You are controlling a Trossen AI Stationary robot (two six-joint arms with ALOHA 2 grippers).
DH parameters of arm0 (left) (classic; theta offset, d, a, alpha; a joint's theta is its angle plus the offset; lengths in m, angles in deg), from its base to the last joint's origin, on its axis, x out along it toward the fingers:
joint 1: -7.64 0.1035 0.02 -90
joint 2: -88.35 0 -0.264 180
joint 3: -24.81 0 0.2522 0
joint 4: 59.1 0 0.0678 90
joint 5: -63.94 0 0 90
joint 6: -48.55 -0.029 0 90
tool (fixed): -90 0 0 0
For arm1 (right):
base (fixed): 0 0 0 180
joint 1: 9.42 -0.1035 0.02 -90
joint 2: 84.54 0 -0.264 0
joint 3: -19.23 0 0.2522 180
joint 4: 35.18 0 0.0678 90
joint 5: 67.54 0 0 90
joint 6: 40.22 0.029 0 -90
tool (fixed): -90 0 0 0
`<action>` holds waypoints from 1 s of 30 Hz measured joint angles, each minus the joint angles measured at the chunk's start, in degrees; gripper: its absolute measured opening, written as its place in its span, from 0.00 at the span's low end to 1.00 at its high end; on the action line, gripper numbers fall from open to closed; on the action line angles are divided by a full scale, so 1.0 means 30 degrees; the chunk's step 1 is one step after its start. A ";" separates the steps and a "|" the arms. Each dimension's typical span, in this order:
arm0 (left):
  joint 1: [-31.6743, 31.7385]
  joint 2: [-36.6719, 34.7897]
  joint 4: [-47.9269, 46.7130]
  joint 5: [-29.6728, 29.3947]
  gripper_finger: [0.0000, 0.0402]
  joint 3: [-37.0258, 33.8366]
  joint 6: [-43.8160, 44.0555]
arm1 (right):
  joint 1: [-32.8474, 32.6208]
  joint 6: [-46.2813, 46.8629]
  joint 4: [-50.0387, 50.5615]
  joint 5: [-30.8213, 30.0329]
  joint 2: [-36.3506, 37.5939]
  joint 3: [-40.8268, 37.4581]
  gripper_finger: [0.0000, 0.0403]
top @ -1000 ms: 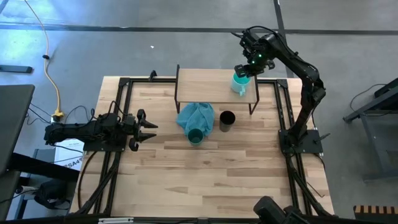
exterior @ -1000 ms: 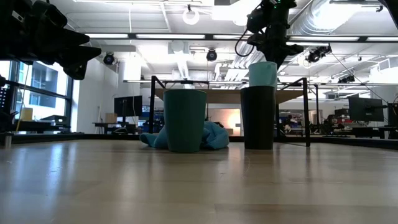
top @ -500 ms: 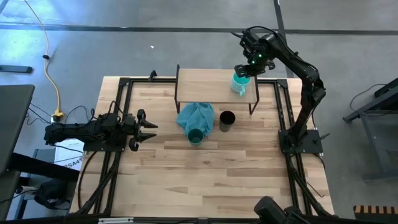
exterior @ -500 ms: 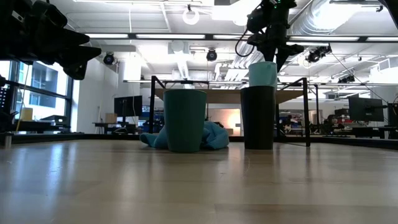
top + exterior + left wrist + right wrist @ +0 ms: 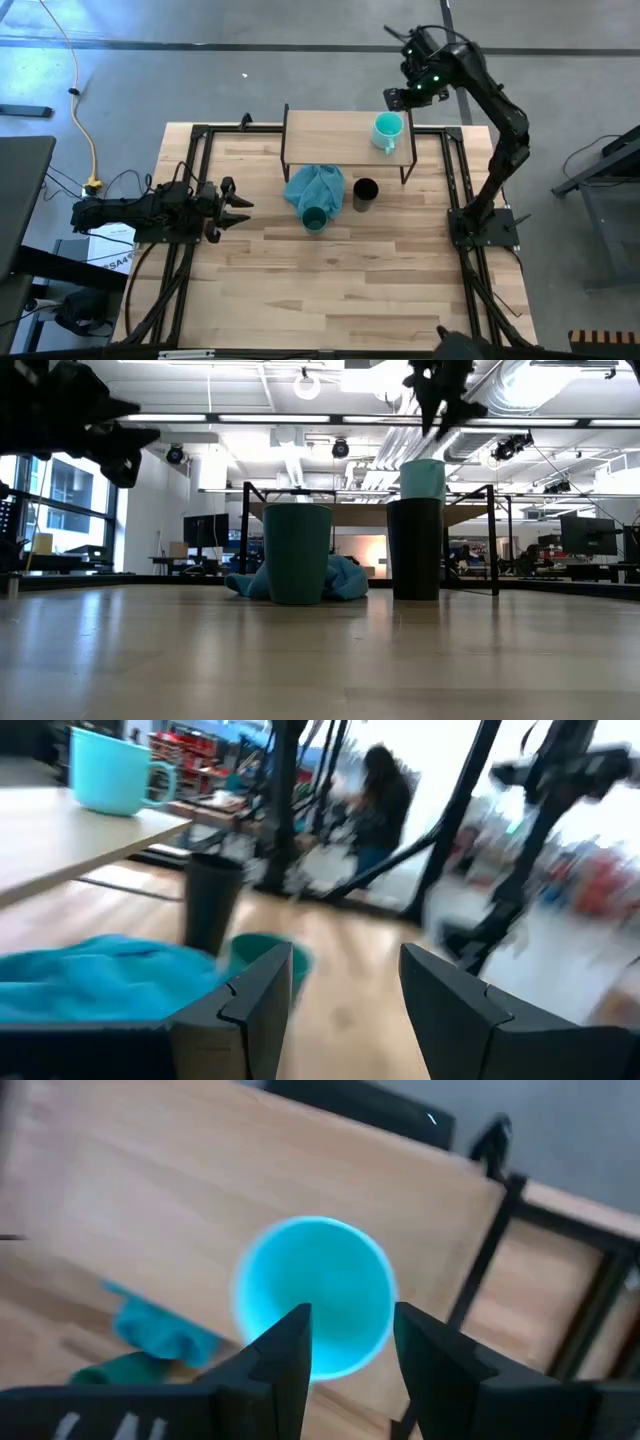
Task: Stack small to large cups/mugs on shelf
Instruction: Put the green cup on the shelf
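Shelf [image 5: 335, 138] top holds only the turquoise mug [image 5: 388, 128], upright.

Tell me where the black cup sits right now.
In the high view the black cup stands on the table just in front of the shelf, right of the blue-teal cloth and the dark teal-green cup.

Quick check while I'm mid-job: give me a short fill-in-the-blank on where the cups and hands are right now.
1. The turquoise mug stands on the ____.
2. The teal cup touches the blue ____.
3. The black cup stands on the ____, in front of the shelf.
4. The right hand is open above the shelf; the ____ hand waits, open.

Missing words: shelf; cloth; table; left
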 joint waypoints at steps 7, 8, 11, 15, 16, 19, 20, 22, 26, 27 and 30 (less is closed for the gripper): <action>0.0000 0.0000 0.4139 -0.0215 0.44 0.0007 0.2520 | -0.0846 -0.1719 -0.0370 0.0777 0.0853 0.3972 0.34; 0.0000 -0.0007 0.4877 -0.0241 0.44 0.0007 0.2572 | -0.0945 -0.1871 -0.0943 0.0996 0.1522 0.3438 0.34; 0.0000 0.0000 0.7061 -0.0120 0.44 0.0007 0.3982 | -0.0983 -0.2593 -0.1691 0.1466 0.3194 0.2330 0.34; 0.0000 -0.0007 0.9101 -0.0095 0.44 0.0022 0.5033 | -0.0983 -0.3568 -0.1639 0.1434 0.4920 0.1594 0.34; 0.0000 -0.0007 0.9284 -0.0095 0.44 0.0022 0.5025 | -0.0990 -0.3758 -0.1656 0.1440 0.5324 0.1497 0.34; 0.0000 -0.0007 0.8879 -0.0400 0.44 0.0022 0.5019 | -0.1285 -0.4384 -0.1691 0.1459 0.6338 0.1320 0.34; 0.0007 -0.0007 0.8669 -0.0646 0.44 0.0022 0.5018 | -0.1461 -0.4674 -0.1686 0.1465 0.6649 0.1218 0.34; 0.0006 -0.0007 0.8241 -0.0861 0.44 0.0022 0.5019 | -0.1931 -0.5165 -0.1684 0.1529 0.7229 0.0994 0.34; 0.0002 -0.0011 0.8903 -0.0882 0.44 0.0022 0.5011 | -0.2859 -0.6174 -0.1843 0.2406 0.8452 0.0255 0.34; 0.0000 -0.0019 0.9025 -0.0885 0.44 0.0022 0.5011 | -0.3069 -0.6283 -0.1977 0.2520 0.8716 0.0039 0.34; 0.0007 -0.0008 0.9287 -0.0962 0.44 0.0022 0.5188 | -0.3722 -0.6288 -0.2710 0.2637 0.9429 -0.0753 0.34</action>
